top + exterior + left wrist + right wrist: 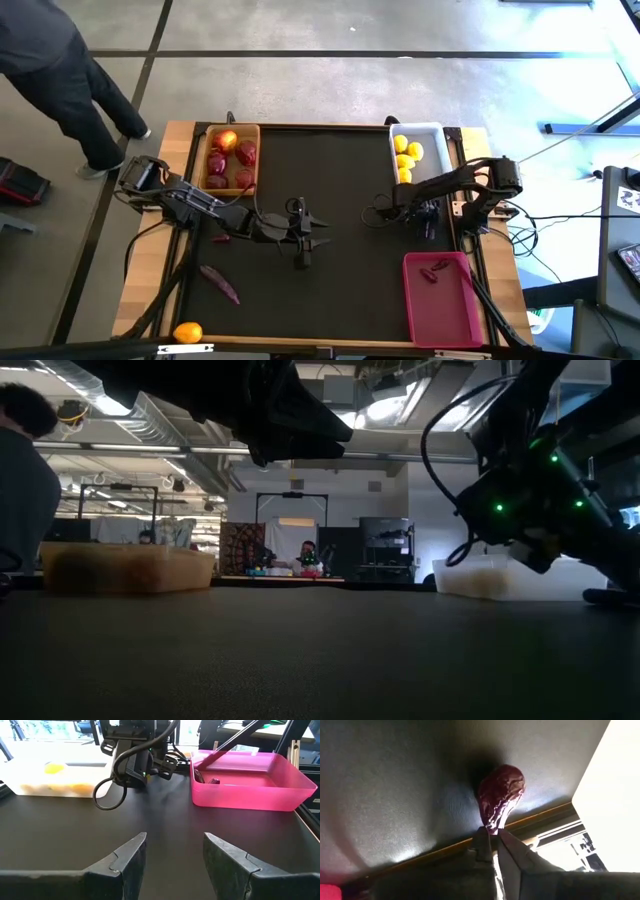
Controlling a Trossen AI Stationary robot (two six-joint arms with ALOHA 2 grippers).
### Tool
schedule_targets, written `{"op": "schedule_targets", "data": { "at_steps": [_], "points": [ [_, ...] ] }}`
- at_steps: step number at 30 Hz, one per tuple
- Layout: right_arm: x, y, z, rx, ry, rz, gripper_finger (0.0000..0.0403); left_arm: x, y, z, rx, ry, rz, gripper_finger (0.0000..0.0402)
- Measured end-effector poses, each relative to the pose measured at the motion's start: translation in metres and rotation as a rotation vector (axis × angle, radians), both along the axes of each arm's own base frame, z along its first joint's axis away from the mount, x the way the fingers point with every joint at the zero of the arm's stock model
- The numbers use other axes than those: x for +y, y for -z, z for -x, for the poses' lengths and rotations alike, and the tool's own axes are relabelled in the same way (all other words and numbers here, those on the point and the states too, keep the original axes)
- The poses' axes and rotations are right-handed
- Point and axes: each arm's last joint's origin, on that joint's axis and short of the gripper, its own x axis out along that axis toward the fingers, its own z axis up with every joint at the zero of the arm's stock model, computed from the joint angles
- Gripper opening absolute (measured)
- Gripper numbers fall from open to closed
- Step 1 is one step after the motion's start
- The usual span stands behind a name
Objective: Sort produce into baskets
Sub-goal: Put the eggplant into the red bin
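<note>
Right wrist view has the right pincer [492, 837] clenched on the thin end of a dark purple-red piece [501, 795], which sticks out just past its tips, with the white basket [615, 795] off to one side. Left pincer [175, 857] hangs released over the desk [150, 820], pink basket [250, 795] ahead of it.

The right claw [428, 222] is lying under its own arm and cables in the high view, so its tips are not showing there. In the right wrist view the purple-red piece [500, 795] is hiding its narrow end between the claw's tips. A person [60, 80] beyond the left claw [303, 232] is being cut off by the picture's edge. The fruits in the white bin [55, 782] are blurring into yellow smudges.
</note>
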Motion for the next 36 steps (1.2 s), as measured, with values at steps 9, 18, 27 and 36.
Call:
{"op": "schedule_targets", "data": {
  "at_steps": [9,18,27,36],
  "points": [
    [0.000,-0.008,-0.004,-0.003,0.018,-0.014,0.0062,0.000,0.000,0.000,0.000,0.000,0.000,0.0187],
    [0.000,-0.004,-0.004,-0.051,-0.011,-0.028,0.0178,0.000,0.002,0.001,0.024,-0.002,-0.001,0.0187],
    [0.000,0.006,-0.001,-0.099,-0.049,-0.018,0.0155,0.000,0.002,0.001,0.022,-0.002,0.001,0.0187],
    [-0.001,0.007,-0.002,-0.098,-0.085,-0.007,0.0028,0.000,0.002,0.001,0.021,-0.003,0.002,0.0187]
  ]
}}
